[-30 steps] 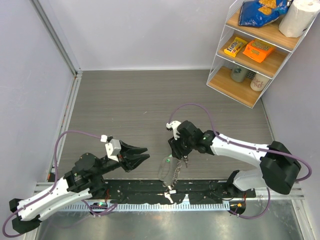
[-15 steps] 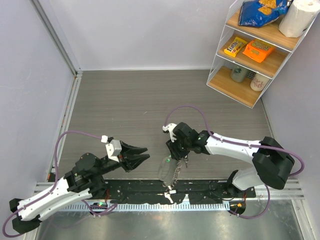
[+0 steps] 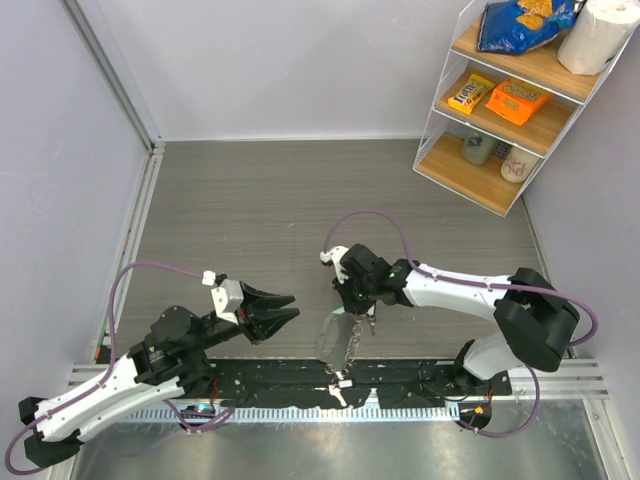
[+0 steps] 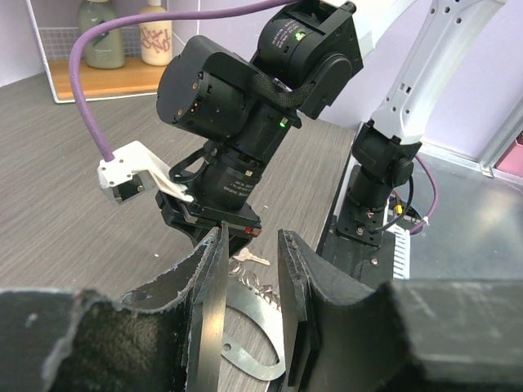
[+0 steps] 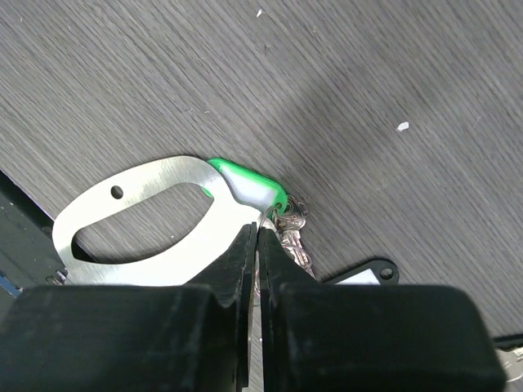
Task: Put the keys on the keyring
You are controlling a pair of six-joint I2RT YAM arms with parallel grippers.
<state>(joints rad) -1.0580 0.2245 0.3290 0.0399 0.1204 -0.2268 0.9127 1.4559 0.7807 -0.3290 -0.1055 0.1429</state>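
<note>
Now your left pincer [image 3: 272, 312] waits open nearest you; just beyond, the right pincer [image 3: 358, 312], clamped where the green key [image 5: 249, 186] tag meets the keyring [image 3: 331, 337], has edged leftward over the table [image 3: 250, 200]; the left side stays still.

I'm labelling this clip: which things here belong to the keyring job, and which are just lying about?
Job: keyring; green key tag; right gripper, shut on the keyring; left gripper, open.
Lying about: shelf; chip bag; paper towel roll; orange snack box.
</note>
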